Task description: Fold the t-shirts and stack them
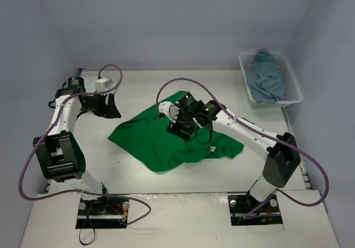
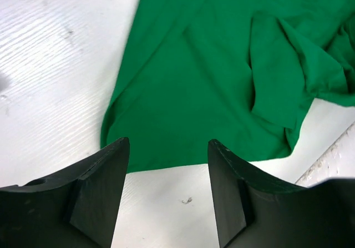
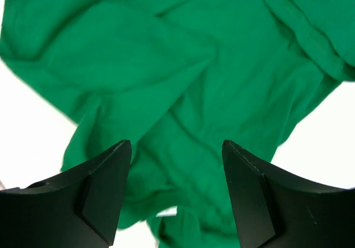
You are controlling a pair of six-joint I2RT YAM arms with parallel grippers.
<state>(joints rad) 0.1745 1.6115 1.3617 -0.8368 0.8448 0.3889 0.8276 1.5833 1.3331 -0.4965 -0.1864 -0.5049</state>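
A bright green t-shirt lies crumpled and partly spread on the white table, with loose folds bunched at its right side. My right gripper hovers over its middle, open with nothing between the jaws; in the right wrist view the green t-shirt fills the frame beneath the right gripper. My left gripper stands open over bare table just off the shirt's left edge. In the left wrist view the left gripper is empty, with the hem of the green t-shirt just beyond its tips. A teal-blue t-shirt lies heaped in the basket.
A white lattice basket sits at the back right corner against the wall. Pale walls close in the table on the left, back and right. Purple cables loop off both arms. A small white label shows on the green cloth.
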